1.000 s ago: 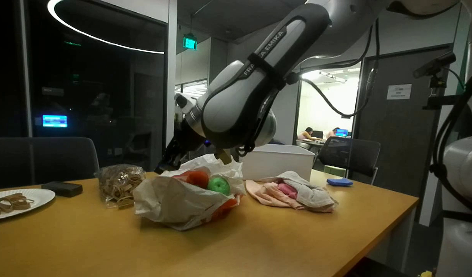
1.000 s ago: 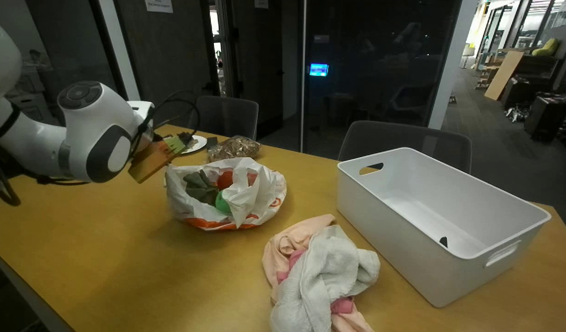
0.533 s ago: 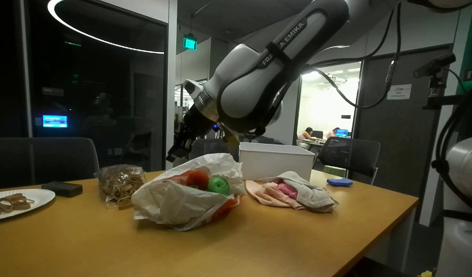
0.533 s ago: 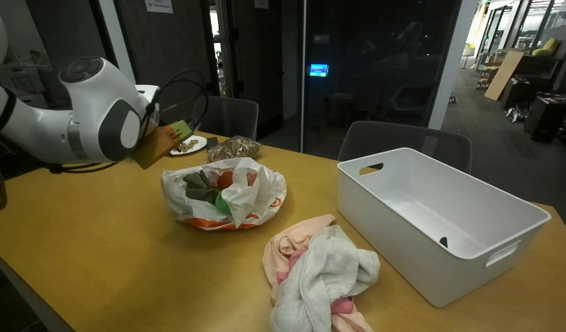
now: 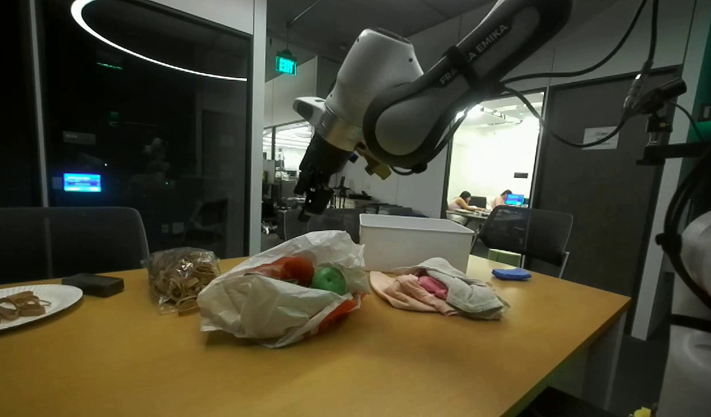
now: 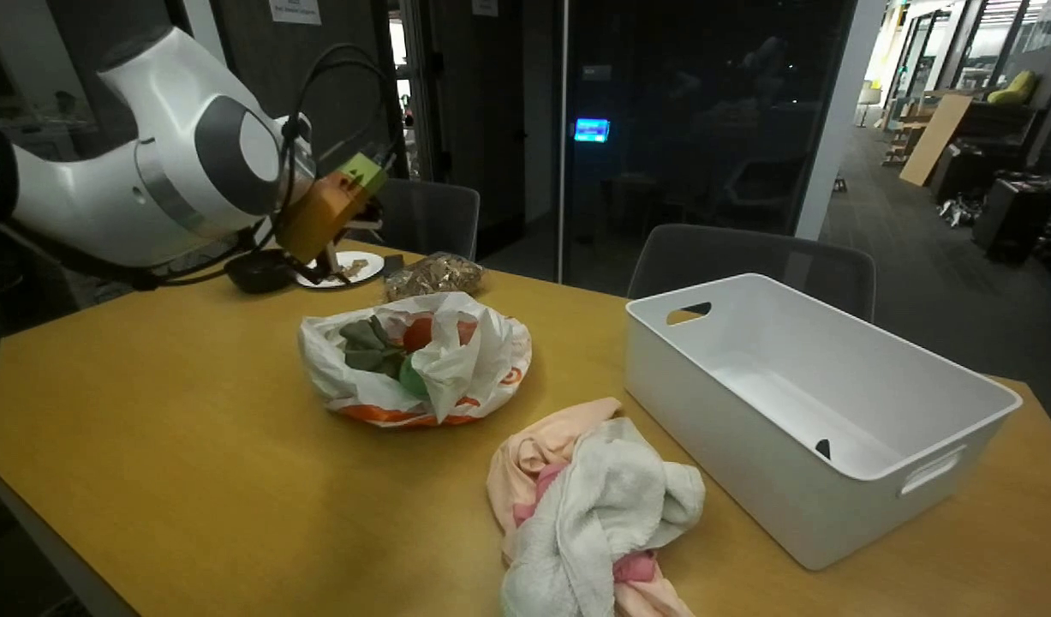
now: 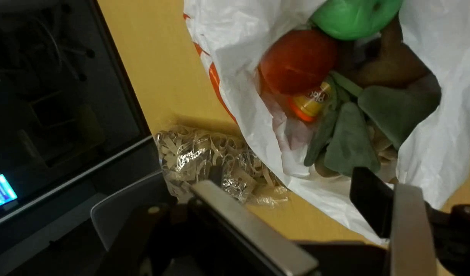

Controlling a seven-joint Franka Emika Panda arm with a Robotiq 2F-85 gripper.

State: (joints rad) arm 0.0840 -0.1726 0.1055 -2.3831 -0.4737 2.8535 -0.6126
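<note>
My fingers [image 7: 409, 226] are spread & holding nothing I can see, hanging higher than the bag [image 5: 262, 307], which sits open on the desk [image 5: 425, 359]; I'd go slow & ctr over its mouth, tips clear of the floppy rim, so nothing snags. Can't ID the brown thing [image 7: 390, 61] in the bag or what's under the grn flaps [image 7: 351, 142], & in an exterior view the orange block [image 6: 324, 210] hides much of my fingers

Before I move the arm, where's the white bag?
In an exterior view, the white bag sits on the table, right of the clear bag of tan bands and left of the crumpled cloths.
</note>
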